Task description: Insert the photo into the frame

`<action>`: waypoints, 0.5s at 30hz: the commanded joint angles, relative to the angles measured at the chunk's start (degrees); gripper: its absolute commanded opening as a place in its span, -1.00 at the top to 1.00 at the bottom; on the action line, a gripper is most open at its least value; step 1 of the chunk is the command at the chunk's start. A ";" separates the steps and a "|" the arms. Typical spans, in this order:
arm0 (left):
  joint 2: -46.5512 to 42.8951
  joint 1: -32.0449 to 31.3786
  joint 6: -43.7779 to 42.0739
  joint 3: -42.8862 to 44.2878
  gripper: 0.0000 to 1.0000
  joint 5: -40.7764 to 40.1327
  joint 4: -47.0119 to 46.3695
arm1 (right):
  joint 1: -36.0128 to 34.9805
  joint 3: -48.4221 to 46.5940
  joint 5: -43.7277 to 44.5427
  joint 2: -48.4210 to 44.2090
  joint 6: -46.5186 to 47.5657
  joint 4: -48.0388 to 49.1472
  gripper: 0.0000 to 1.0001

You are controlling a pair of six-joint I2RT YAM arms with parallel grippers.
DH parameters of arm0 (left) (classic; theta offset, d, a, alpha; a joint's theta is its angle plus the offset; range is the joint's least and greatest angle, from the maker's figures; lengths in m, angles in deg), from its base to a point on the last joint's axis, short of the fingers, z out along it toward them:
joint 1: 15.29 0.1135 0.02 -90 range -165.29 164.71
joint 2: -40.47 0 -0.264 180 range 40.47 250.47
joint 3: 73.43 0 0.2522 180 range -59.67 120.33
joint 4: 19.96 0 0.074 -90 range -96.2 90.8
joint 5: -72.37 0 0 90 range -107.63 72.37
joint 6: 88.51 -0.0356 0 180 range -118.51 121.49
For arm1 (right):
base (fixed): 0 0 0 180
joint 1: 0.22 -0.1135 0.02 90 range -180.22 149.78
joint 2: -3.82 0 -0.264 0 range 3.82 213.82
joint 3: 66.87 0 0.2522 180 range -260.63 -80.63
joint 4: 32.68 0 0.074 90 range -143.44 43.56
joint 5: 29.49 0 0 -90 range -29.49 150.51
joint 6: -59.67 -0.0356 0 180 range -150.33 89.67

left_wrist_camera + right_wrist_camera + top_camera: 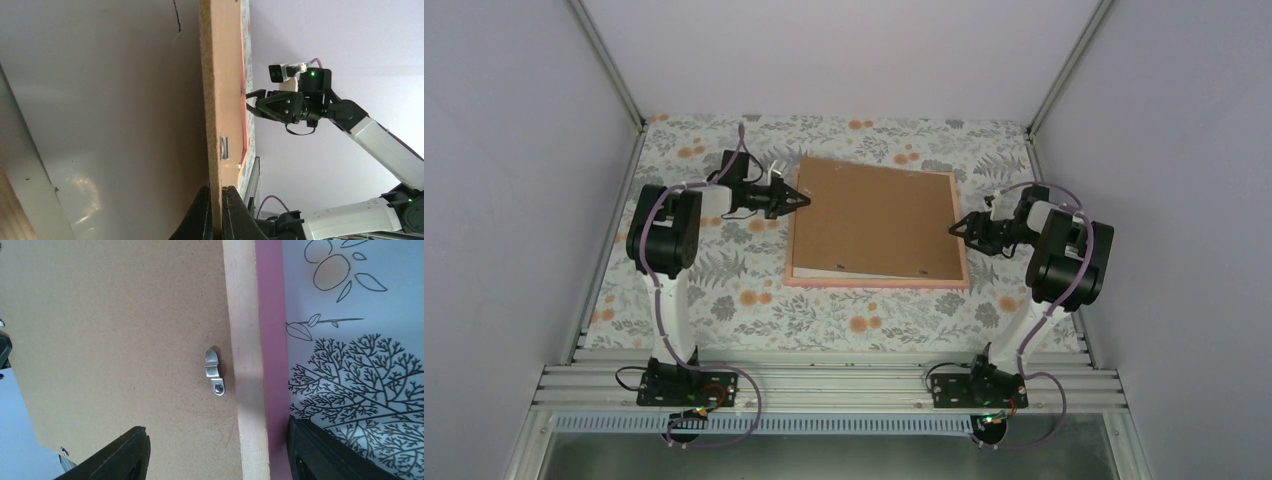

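The pink frame (pixel 879 283) lies face down mid-table with a brown backing board (pixel 874 215) over it. The photo's white back shows under the board. My left gripper (pixel 802 200) is at the board's left edge, shut on it; the left wrist view shows the jaws (pixel 218 202) pinching the board's thin edge (pixel 212 100), which is lifted off the frame (pixel 244 125). My right gripper (pixel 954 228) is at the frame's right edge, open and empty. In the right wrist view it (pixel 216 437) straddles the pink rail (pixel 270 340), one finger over the board (pixel 125 330).
A metal turn clip (pixel 215 372) sits on the board near the frame's right rail; another clip (pixel 224 148) shows in the left wrist view. A floral cloth (pixel 724 300) covers the table. Grey walls and aluminium posts enclose the left, right and back.
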 commanded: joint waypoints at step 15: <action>-8.78 -3.56 -24.16 6.55 -0.40 -18.89 28.68 | -1.14 -1.05 -1.30 0.58 -1.16 0.58 -0.37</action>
